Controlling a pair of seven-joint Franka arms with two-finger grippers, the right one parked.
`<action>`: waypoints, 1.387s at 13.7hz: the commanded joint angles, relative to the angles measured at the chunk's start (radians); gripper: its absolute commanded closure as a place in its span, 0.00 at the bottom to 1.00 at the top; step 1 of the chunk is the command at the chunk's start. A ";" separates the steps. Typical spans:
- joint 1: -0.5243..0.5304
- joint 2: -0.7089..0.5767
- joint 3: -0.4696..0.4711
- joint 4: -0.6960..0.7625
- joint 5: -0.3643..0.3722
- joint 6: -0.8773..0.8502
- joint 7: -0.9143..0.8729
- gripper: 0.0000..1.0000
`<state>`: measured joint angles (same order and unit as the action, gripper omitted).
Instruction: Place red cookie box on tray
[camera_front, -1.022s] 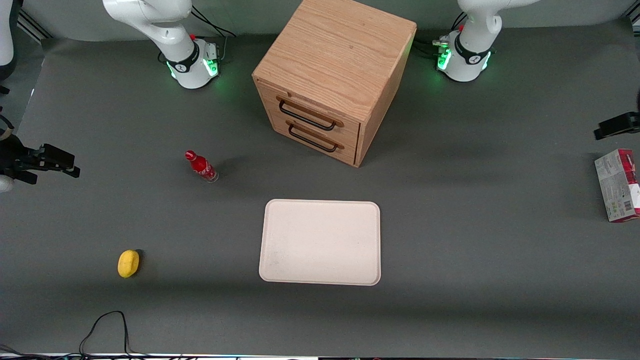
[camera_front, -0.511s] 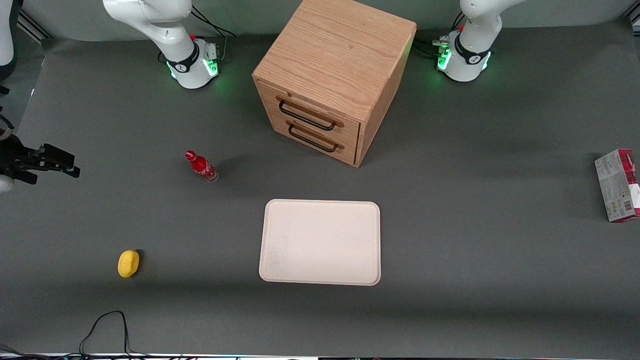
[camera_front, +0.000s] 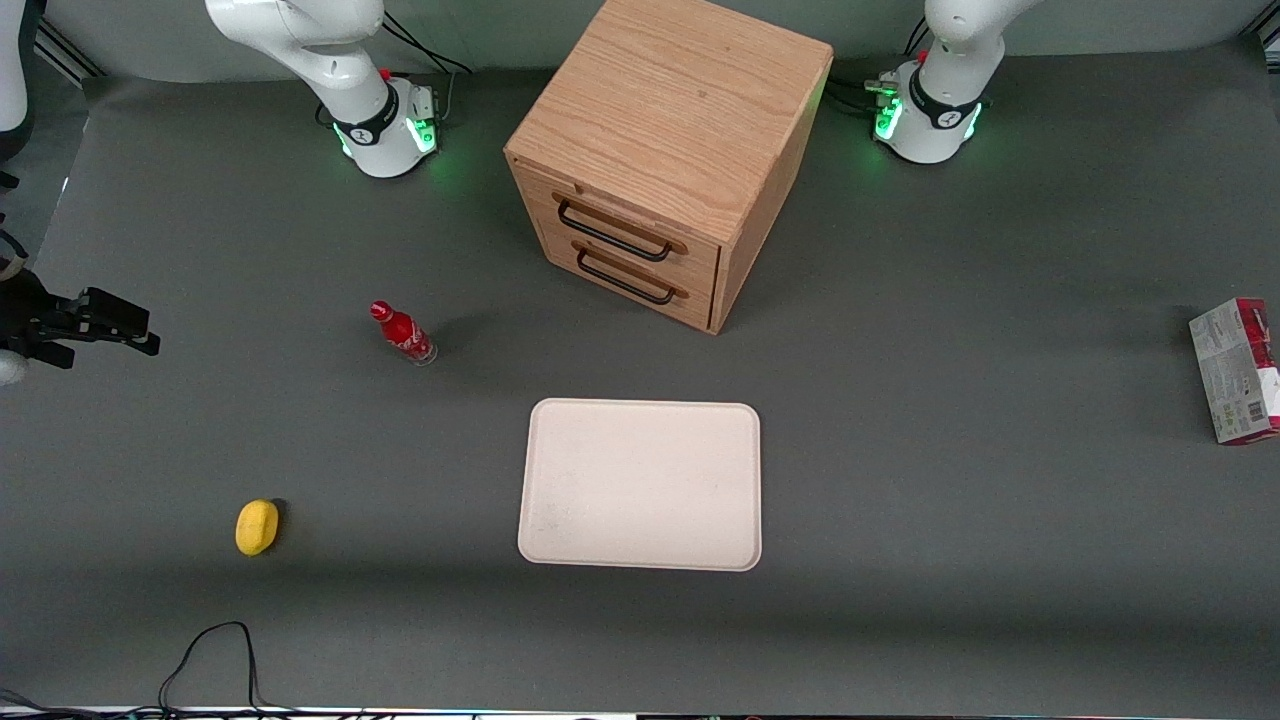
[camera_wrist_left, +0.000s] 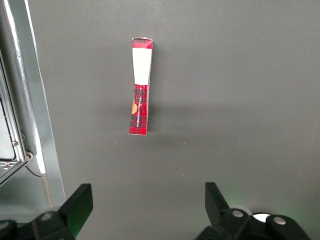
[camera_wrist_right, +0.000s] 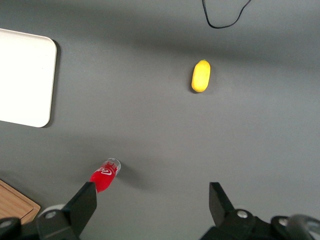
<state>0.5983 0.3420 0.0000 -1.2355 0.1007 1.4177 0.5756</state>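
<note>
While spread wide, tool (camera_wrist_left: 145, 210) above the table, red cookie box (camera_wrist_left: 140, 94) well apart.

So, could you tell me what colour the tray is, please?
Cream-white, the tray; front view shows it best.

Left arm base (camera_front: 928, 115) upright at 1 o'clock in the front view. Pincer (camera_wrist_left: 148, 210) held high over the desk (camera_wrist_left: 240, 100), facing straight down. Fingers (camera_wrist_left: 216, 201) spread wide, gripping nothing.

Front cam: high, looks steeply down over whole table (camera_front: 900, 620). Left wrist cam: straight down past gripper (camera_wrist_left: 147, 202), fingers spread, above red cookie box (camera_wrist_left: 140, 90). Both share the box (camera_front: 1238, 370). Right wrist cam shares tray (camera_wrist_right: 25, 80).
</note>
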 joint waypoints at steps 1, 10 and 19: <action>0.018 0.009 -0.011 -0.007 0.020 0.036 0.018 0.00; 0.092 0.008 -0.011 -0.532 0.005 0.646 0.081 0.00; 0.090 0.158 -0.015 -0.664 -0.024 0.955 0.078 0.00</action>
<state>0.6872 0.5021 -0.0118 -1.9023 0.0881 2.3665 0.6460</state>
